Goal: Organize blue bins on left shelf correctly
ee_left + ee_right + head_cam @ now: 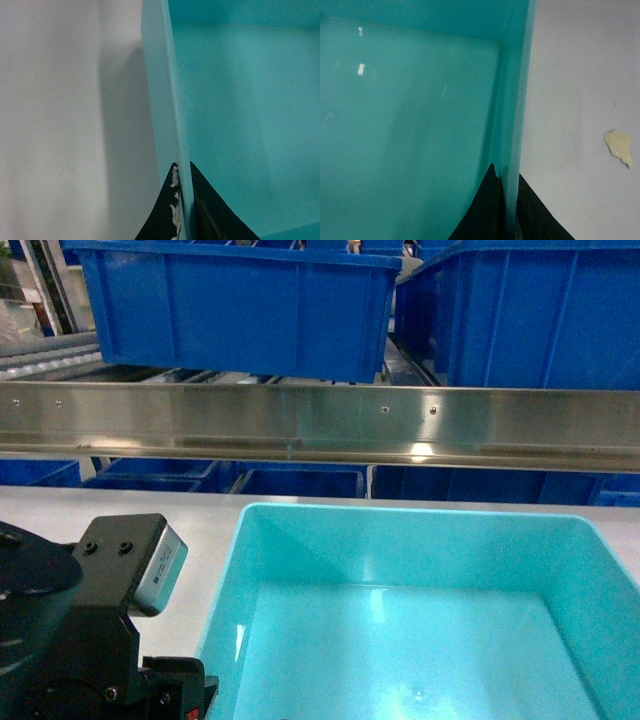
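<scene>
Two arms work one step, the lift toward the left shelf beyond the counter's far edge: the turquoise bin sits on the counter, left fingers and right fingers pinching opposite walls, needing an even raise.

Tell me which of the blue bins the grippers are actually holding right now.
The light turquoise bin on the grey table, clamped by both walls. The darker royal-blue crates sit untouched behind the steel rail.
</scene>
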You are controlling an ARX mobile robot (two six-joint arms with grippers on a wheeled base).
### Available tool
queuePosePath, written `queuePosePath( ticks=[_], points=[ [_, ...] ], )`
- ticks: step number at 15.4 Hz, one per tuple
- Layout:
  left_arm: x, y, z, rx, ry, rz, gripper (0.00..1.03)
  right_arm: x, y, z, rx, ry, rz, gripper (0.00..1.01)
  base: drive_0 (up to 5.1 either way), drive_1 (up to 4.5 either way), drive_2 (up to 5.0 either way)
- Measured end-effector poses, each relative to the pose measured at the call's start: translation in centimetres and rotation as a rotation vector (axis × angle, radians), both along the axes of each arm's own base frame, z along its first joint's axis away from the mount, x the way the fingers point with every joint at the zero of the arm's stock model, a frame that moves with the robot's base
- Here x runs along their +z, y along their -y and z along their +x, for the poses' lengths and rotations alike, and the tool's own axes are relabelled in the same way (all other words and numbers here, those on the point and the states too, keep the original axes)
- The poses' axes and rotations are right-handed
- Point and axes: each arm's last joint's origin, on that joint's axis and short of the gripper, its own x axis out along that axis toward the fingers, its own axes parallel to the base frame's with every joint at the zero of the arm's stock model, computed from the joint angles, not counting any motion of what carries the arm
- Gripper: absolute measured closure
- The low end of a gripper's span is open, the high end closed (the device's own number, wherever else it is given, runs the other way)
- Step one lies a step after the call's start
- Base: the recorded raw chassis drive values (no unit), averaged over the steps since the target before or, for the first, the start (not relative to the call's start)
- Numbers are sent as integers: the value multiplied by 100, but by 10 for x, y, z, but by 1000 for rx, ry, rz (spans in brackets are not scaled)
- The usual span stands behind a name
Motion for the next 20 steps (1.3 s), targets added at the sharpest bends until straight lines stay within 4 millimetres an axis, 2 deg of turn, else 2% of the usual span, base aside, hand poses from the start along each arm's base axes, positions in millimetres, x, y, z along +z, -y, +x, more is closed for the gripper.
queuePosePath(
  ticks=[4, 8, 10, 17, 20],
  points=[
    [31, -12, -3, 1, 114, 0, 101, 32, -3, -5, 13, 119, 38, 99, 0, 0, 0],
    [84, -24, -14, -14, 356, -8, 101, 84, -4, -18, 18, 353, 92, 99, 0, 0, 0],
    [100, -22, -12, -33, 435, 1, 101, 98, -3, -20, 8, 437, 92, 99, 0, 0, 0],
    [100, -22, -12, -37, 432, 10, 101, 97, -3, -20, 6, 428, 90, 99, 0, 0, 0],
    [100, -22, -12, -37, 434, 10, 101, 97, -3, -20, 6, 430, 90, 99, -484, 252, 252]
  ],
)
